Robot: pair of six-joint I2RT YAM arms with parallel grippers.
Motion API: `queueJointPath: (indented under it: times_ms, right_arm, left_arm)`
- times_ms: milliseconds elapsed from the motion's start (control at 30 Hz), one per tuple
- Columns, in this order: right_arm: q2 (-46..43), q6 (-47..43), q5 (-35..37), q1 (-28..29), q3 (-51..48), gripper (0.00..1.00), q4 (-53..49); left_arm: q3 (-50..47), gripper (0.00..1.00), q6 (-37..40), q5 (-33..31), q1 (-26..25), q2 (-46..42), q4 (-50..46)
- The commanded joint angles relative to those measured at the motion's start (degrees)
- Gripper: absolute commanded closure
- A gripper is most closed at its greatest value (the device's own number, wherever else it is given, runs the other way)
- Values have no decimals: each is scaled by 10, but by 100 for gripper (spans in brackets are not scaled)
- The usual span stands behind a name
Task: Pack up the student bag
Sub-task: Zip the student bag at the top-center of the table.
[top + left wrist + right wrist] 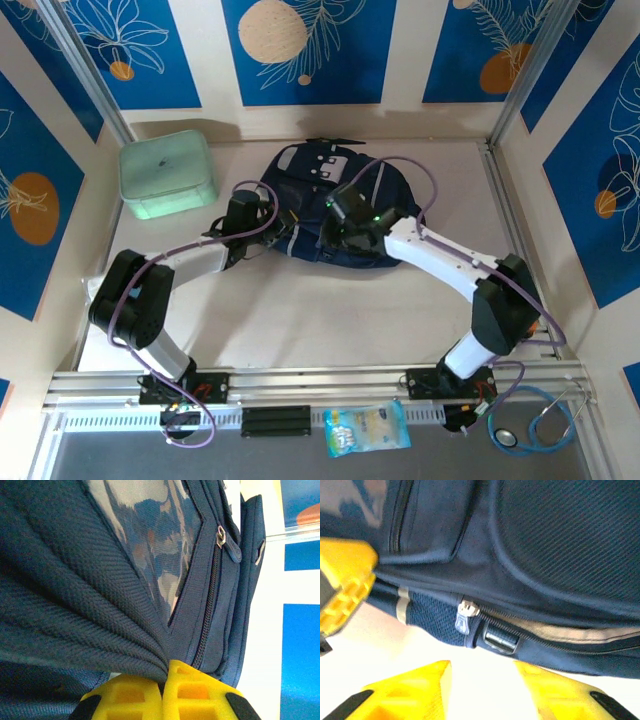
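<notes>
The left gripper is pressed together on a fold of the student bag — the dark blue cloth is bunched and pinched between its yellow fingers, just beside a zip on the front pocket. The right gripper has its fingers spread with nothing between them. It hovers just off the bag's lower edge, facing a silver zip pull with a black buckle beside it. From above, the bag lies on the pale table, in the middle toward the far side, with both arms reaching in to its near edge. A mint green box with its lid on sits to the left of the bag — not touching it. A blue and white packet lies at the near rail between the arm bases.
</notes>
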Motion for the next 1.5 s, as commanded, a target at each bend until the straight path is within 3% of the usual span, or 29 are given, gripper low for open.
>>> queueJointPath:
  times_ms: [0, 467, 633, 833, 1067, 1300, 1467]
  right_arm:
    - [41, 44, 35, 26, 20, 68, 3]
    - [157, 93, 131, 38, 133, 68, -78]
    - [170, 109, 138, 31, 136, 79, -98]
    - [162, 109, 146, 28, 132, 83, -111]
    - [99, 87, 114, 22, 62, 87, -54]
    - [74, 72, 77, 6, 20, 86, -22]
    - [84, 43, 71, 5, 29, 76, -16]
  left_arm:
    - [15, 100, 7, 32, -11, 5, 51]
    - [13, 100, -2, 51, -11, 4, 66]
    - [15, 100, -9, 53, -11, 3, 71]
    - [17, 100, -2, 46, -10, 0, 60]
    - [19, 100, 5, 45, -6, 1, 52]
    - [21, 100, 10, 46, -2, 0, 49]
    - [20, 100, 10, 48, -2, 0, 49]
